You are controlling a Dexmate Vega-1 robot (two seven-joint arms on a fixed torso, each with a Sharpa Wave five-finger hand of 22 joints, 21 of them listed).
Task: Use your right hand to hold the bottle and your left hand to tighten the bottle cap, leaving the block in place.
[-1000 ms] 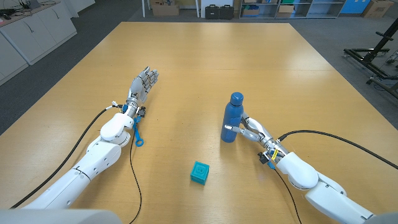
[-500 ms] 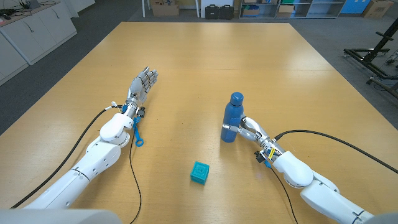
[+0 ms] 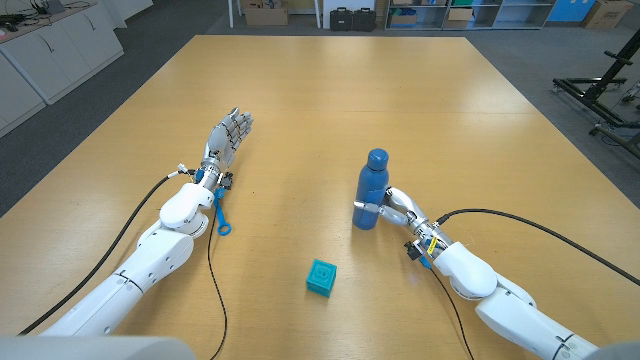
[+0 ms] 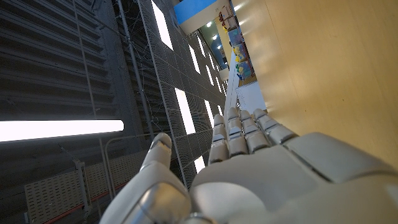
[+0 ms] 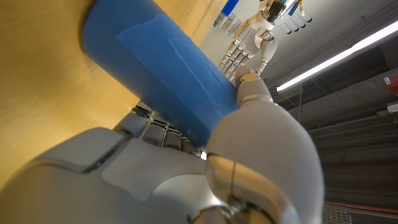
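The right hand (image 3: 395, 207) gripped the lower body of the upright blue metal bottle (image 3: 371, 190) mid-bench (image 3: 330, 100); the left hand (image 3: 228, 135), fingers extended together, lay well apart.

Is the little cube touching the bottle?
No, the cube sits apart from the bottle, with bare table between them.

1. The place is a lab or workshop, with a big wooden table (image 3: 330, 110) on a grey floor (image 3: 140, 45).
2. At 12 o'clock, shelves (image 3: 470, 12) hold boxes and black cases (image 3: 355, 17).
3. At 10 o'clock stand white cabinets (image 3: 50, 50); at 2 o'clock, a black metal stand (image 3: 600, 95).
4. Strip lights (image 4: 62, 129) hang overhead.
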